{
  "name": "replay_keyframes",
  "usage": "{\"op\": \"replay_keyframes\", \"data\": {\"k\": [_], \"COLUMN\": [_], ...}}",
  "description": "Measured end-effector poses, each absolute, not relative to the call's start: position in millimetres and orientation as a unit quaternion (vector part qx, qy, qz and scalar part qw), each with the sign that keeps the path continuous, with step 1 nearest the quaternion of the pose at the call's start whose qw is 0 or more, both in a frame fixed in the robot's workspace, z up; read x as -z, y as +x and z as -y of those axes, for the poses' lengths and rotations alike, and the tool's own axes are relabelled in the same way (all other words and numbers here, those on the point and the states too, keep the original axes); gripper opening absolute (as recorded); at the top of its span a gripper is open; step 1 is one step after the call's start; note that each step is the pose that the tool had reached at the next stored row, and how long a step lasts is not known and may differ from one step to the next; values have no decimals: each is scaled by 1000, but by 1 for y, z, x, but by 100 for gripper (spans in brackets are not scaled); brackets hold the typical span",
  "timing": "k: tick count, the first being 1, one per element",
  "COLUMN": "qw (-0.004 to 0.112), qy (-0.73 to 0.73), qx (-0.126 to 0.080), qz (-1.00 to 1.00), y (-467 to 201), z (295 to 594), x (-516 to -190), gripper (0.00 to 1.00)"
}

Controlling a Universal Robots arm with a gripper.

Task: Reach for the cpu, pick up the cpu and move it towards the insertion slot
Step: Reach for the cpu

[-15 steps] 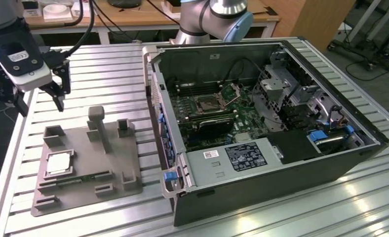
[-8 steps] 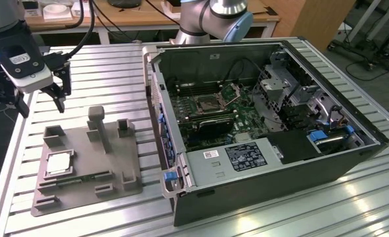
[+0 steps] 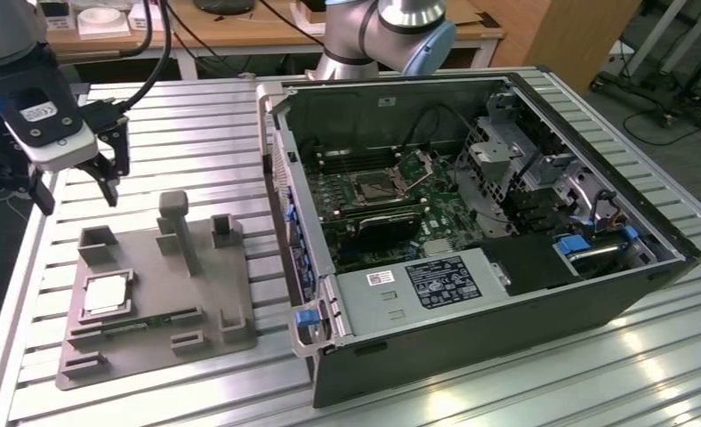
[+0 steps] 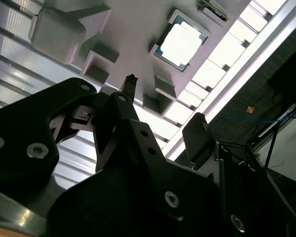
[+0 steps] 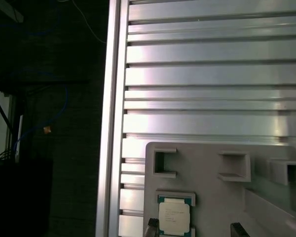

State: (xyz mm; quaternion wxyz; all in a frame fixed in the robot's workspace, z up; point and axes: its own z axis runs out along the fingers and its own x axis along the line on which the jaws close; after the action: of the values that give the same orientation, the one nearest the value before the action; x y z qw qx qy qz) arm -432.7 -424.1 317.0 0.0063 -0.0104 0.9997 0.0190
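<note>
Currently in the reach step: the gripper [image 3: 77, 194] hovers at the exterior view's left, jaws wide apart, holding nothing. Nearby the cpu [image 3: 108, 294] lies flat in its grey fixture tray [image 3: 226, 307], untouched. A grasp calls for jaws squared over its edges. The insertion slot [image 3: 374, 189] sits well apart, inside the open computer case [image 3: 505, 302].
</note>
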Motion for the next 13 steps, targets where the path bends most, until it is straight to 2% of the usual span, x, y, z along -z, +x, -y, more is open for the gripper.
{"op": "replay_keyframes", "data": {"k": [13], "qw": [6], "qy": [-10], "qx": [-19], "qz": [-1000], "y": [-433], "z": [425], "x": [-310], "gripper": [65]}}
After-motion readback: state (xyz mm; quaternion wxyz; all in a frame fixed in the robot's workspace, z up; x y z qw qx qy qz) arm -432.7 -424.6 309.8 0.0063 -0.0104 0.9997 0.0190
